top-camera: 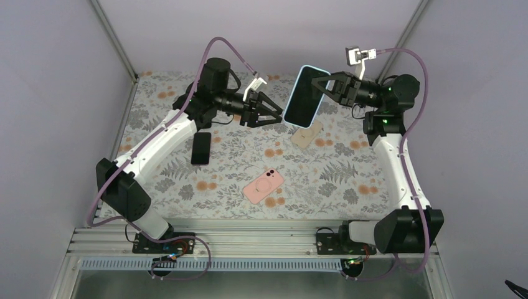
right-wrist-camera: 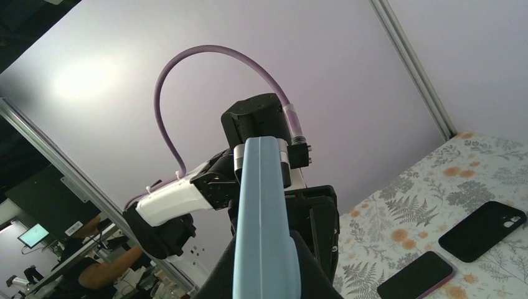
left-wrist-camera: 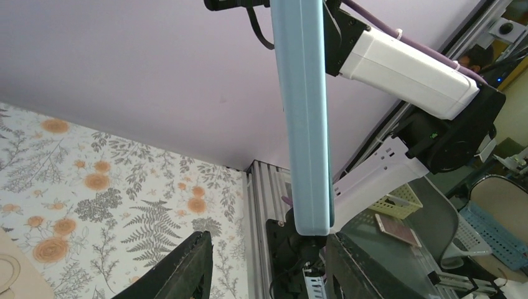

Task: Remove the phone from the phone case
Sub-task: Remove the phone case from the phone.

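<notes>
While wrists see phone case (left-wrist-camera: 304, 124) edge-on, overhead shows phone (top-camera: 306, 95)

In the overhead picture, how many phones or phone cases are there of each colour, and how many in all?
Light blue cased phone: 1
Black item: 1
Pink case: 1
Beige case: 1
Total: 4
</notes>
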You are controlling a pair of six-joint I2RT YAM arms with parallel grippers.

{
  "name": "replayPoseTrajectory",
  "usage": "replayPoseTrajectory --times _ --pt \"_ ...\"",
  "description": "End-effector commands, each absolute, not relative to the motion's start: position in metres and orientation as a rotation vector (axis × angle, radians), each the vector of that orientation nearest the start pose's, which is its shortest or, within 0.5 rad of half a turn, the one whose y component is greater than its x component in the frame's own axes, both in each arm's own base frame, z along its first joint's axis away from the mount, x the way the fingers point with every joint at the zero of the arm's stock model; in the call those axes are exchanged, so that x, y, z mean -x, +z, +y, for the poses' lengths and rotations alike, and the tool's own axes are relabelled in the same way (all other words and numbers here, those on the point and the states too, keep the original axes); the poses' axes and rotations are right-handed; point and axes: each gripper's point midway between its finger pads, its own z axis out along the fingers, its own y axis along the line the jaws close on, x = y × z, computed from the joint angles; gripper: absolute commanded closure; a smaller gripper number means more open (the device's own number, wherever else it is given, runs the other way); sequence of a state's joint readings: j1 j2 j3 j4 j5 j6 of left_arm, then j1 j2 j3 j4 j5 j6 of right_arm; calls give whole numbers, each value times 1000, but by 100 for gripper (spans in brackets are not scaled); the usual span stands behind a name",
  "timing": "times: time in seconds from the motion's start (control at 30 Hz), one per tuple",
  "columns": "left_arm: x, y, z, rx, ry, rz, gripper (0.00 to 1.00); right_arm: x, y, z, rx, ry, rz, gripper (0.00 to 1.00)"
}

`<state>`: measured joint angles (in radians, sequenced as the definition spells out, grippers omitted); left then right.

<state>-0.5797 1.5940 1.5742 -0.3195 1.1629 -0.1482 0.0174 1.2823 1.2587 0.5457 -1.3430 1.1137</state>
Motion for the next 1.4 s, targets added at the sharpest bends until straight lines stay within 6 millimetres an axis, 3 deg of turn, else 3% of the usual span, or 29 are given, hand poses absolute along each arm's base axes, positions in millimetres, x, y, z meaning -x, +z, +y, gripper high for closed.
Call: replayPoseTrajectory --times 0.0,0.37,0.7,1.07,1.37 --pt "-253 401 -356 -1218 -1578 1541 55 -282 485 171 636 1562 1522 96" --pt "-262 394 -361 -1191 -1551 1579 57 -280 487 171 648 1561 1513 96" --pt "-238 406 -356 -1274 -1678 1487 56 -282 482 171 639 1555 1516 96" --pt "-262 383 -364 -1189 -1583 1600 63 -276 483 171 649 1549 1509 96" --pt "-269 369 -364 -1163 -1556 1648 68 -272 484 172 655 1575 1501 96"
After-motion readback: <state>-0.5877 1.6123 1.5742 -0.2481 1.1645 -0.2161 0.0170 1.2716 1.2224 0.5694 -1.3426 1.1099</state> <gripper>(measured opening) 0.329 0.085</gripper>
